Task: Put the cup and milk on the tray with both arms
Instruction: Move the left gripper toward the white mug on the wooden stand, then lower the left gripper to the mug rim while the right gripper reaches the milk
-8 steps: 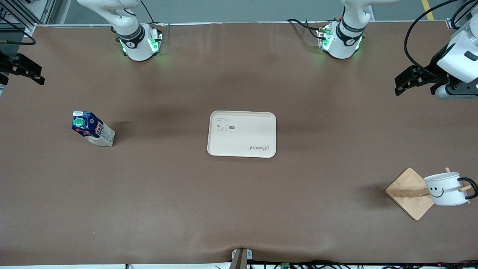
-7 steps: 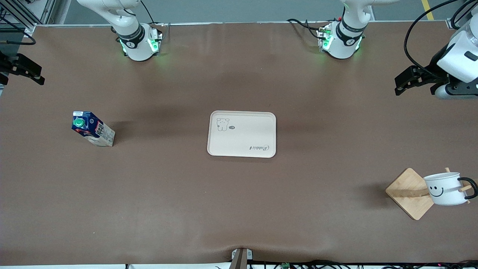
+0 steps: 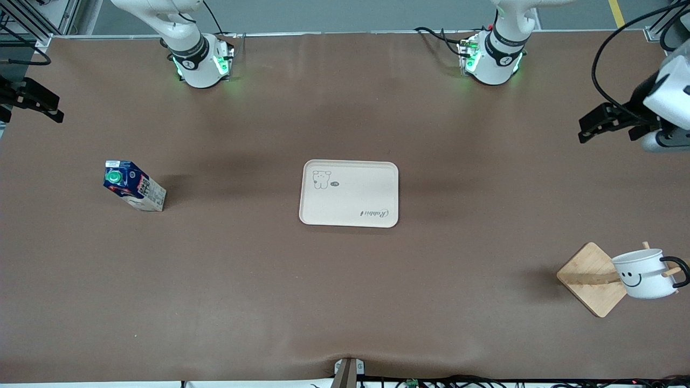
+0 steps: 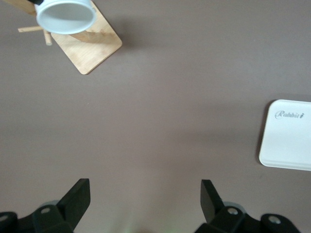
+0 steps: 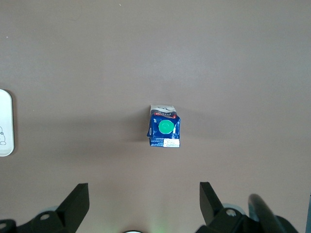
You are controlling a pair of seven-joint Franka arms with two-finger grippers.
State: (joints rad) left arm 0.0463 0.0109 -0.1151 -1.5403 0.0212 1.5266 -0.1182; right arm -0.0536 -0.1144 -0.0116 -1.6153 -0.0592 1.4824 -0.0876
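Although both arms are up, the front view shows nothing done: the tray (image 3: 349, 193) is bare, the milk (image 3: 133, 186) stands toward the right arm's end, the cup (image 3: 643, 273) hangs on a wooden rack (image 3: 590, 277). The left wrist view shows the left gripper (image 4: 145, 194) wide, holding nothing. The right wrist view shows the right gripper (image 5: 144, 195) wide over the milk.

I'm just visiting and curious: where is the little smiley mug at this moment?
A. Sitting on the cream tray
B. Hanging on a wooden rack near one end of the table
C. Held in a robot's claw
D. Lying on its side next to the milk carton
B: the mug hangs on a peg of the wooden rack toward the left arm's end of the table, well apart from the tray and the milk carton.
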